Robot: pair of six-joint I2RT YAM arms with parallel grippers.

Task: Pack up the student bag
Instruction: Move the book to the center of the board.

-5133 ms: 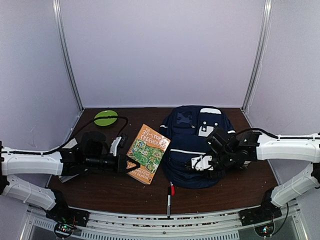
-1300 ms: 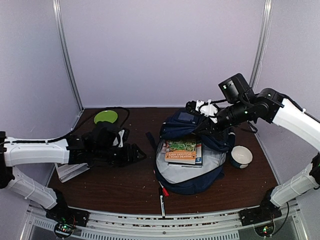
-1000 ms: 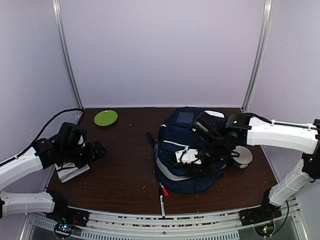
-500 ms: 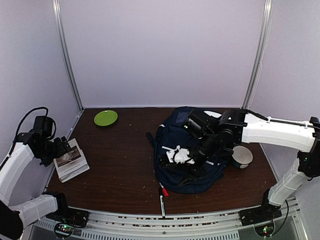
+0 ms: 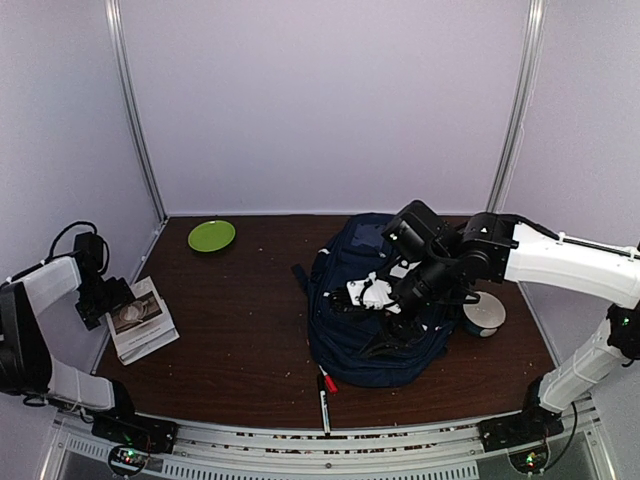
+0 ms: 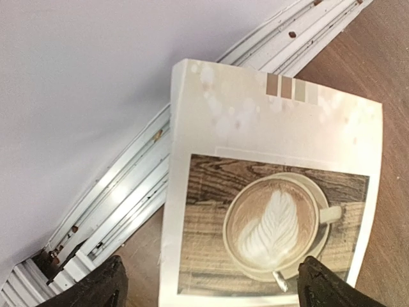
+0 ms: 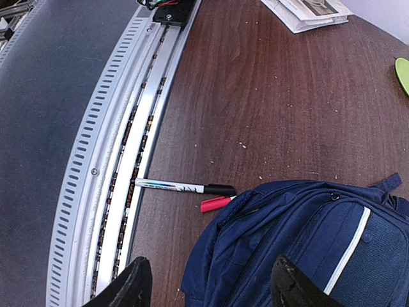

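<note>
The bag (image 5: 372,325) lies flat on the tabletop (image 5: 250,330), right of centre, its navy front up and a white stripe (image 7: 348,249) showing in the right wrist view. The right end effector (image 5: 352,298) hangs just above the bag's near-left part, its jaws spread wide with nothing between them (only fabric shows below). Off the bag's near edge lie a black marker (image 5: 323,398) and a red pen (image 5: 329,382), touching at one end. A white bowl (image 5: 484,312) sits just beside the bag on the right, and a green plate (image 5: 212,236) sits well apart at the far left.

The left end effector (image 5: 115,298) is over at the left edge, above a booklet (image 5: 148,322) with a latte picture (image 6: 271,227) on its cover. Its fingers (image 6: 105,288) stand wide apart, holding nothing, and whether they touch the booklet cannot be told.
</note>
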